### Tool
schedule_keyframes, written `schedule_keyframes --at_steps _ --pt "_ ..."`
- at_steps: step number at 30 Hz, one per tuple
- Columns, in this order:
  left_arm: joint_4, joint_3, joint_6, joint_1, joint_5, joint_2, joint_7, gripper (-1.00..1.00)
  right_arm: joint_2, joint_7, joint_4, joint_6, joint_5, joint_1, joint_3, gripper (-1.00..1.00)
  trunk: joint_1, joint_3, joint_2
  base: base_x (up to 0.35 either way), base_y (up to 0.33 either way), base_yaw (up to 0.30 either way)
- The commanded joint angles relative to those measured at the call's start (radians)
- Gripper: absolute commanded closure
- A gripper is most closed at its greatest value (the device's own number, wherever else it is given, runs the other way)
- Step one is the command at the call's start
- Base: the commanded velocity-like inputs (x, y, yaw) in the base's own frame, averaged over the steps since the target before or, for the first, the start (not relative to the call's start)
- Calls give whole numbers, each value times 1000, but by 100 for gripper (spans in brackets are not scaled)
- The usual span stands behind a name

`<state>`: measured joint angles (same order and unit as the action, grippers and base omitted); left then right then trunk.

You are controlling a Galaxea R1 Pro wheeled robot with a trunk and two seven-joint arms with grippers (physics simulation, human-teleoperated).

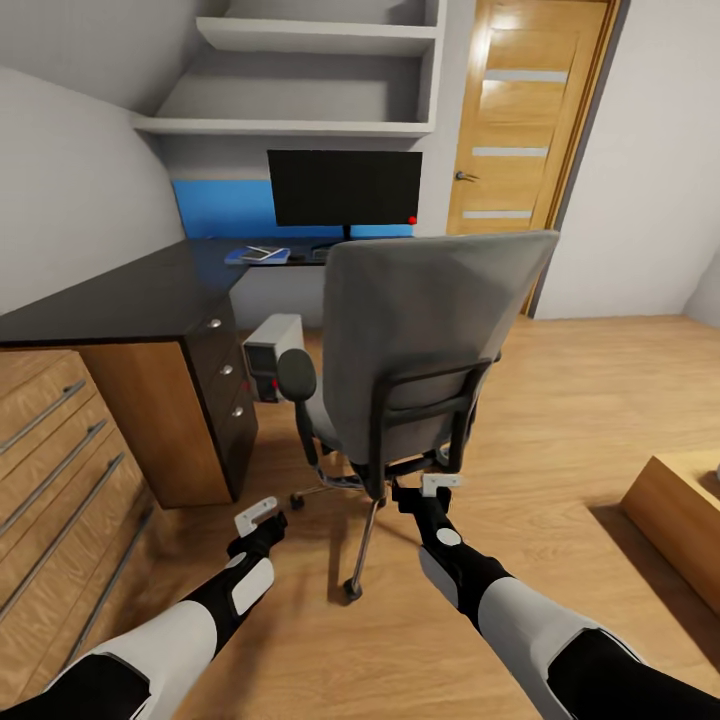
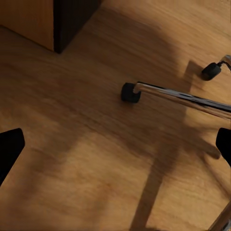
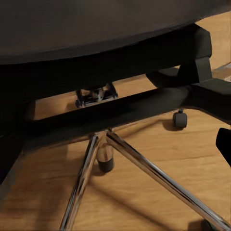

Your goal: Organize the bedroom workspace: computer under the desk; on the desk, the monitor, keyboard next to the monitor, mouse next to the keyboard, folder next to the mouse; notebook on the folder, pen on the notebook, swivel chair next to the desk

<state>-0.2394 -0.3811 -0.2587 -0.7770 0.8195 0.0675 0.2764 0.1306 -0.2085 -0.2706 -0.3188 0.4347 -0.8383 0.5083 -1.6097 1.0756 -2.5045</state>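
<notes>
The swivel chair stands squarely between the robot and the surface — its tall back blocks a straight reach. Open floor lies to its right. The gap between chair and drawer cabinet looks narrow, perhaps passable — chrome legs spread low there.

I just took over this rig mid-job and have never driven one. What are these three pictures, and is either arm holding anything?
The big picture looks down from the robot's head over its two black-and-white arms. Ahead stands the grey padded swivel chair, facing the glossy black desk, which carries the black flat monitor and a flat blue folder. The light grey computer tower sits beneath. The other pictures come from cameras by each end effector. The left end effector hangs open over bare floor. The right end effector is open at the chair's underside, gripping nothing.
</notes>
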Motion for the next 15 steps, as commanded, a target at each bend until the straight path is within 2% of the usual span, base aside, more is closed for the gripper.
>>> schedule_keyframes --at_steps 1,15 --pt "0 -9 -4 -1 6 0 6 -100 0 -6 0 -3 7 -1 9 -100 0 1 0 0 0 179" --pt "1 -9 -4 -1 7 6 6 -100 0 -6 0 -3 5 -1 9 -100 0 1 0 0 0 180"
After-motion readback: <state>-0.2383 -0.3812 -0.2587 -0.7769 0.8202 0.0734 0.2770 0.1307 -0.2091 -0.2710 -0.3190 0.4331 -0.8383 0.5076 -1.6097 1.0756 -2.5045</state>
